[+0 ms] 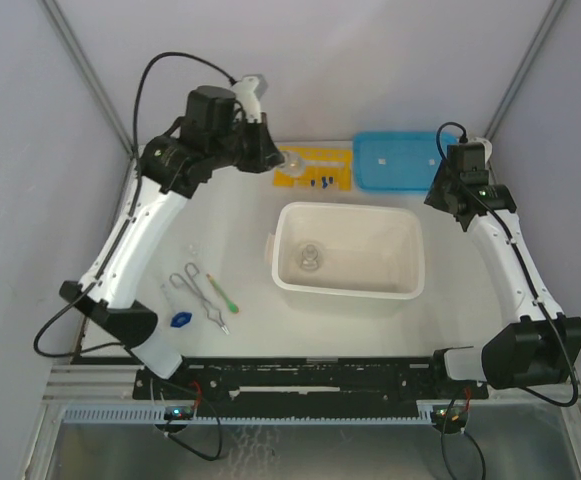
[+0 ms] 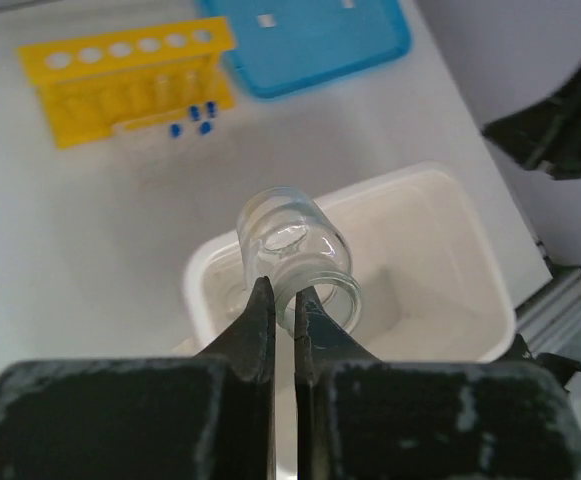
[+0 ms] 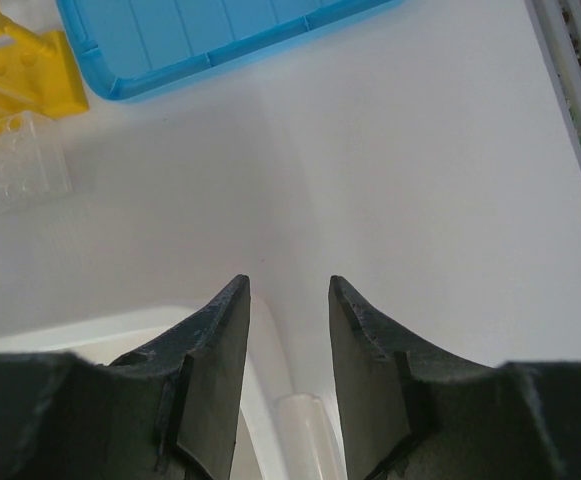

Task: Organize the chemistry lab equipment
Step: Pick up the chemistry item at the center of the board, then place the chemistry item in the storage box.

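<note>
While hanging high over the back left of the white bench (image 1: 220, 340), left gripper (image 2: 283, 300) pinched tight on the rim of a small clear glass jar (image 2: 295, 255), jar lifted and tilted, mouth toward the camera. Directly under it in the wrist view: big white plastic tub (image 1: 402, 290), with another small clear glass vessel (image 1: 311, 257) sitting on its floor. Right gripper (image 3: 288, 300) partly spread, nothing between the fingers, parked above the tub's far right corner near the blue rectangular lid (image 1: 398, 160). Yellow plastic tube rack (image 1: 315, 170) lying at the back, just beside the lid, small clear blue-capped tubes (image 1: 319, 183) lying against it. Down on the front left: thin metal tongs (image 1: 198, 293), green-tipped stick (image 1: 221, 293) right next to them, plus a small blue cap-like thing (image 1: 180, 320), can't tell what exactly.
</note>
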Tool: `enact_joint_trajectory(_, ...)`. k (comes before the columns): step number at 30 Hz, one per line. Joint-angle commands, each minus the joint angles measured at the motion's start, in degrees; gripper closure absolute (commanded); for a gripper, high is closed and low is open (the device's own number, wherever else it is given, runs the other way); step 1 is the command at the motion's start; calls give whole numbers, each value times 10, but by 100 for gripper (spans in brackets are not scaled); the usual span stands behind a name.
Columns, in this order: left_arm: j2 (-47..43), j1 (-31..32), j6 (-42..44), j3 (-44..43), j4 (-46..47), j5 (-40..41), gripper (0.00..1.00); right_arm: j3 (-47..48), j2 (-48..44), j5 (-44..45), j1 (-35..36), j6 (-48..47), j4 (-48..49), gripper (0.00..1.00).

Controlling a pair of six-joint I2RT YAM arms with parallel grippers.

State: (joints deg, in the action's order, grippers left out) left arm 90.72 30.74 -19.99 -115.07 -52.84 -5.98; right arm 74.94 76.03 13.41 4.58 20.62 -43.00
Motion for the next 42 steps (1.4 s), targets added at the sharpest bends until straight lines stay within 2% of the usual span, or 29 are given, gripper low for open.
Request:
enact_joint_trajectory(1, 102, 67, 9, -151, -100, -31, 100, 1, -1, 5, 3, 6, 24, 63)
enact_joint_trajectory(4, 152, 87, 5, -194, -126, -30, 100, 0, -6, 8, 3, 6, 20, 63)
enact_joint_trajectory(12, 195, 101, -1, -196, -141, -6, 100, 0, -13, 20, 3, 6, 8, 63)
enact_joint_trajectory(22, 265, 176, 15, -209, -152, 23, 100, 0, -13, 16, 4, 11, 9, 63)
enact_joint_trajectory(32, 291, 180, 27, -149, -101, 35, 100, -7, -22, 23, 3, 8, 0, 63)
enact_joint_trajectory(42, 307, 180, 51, -117, -91, 38, 100, -14, -25, 21, 3, 6, 8, 63)
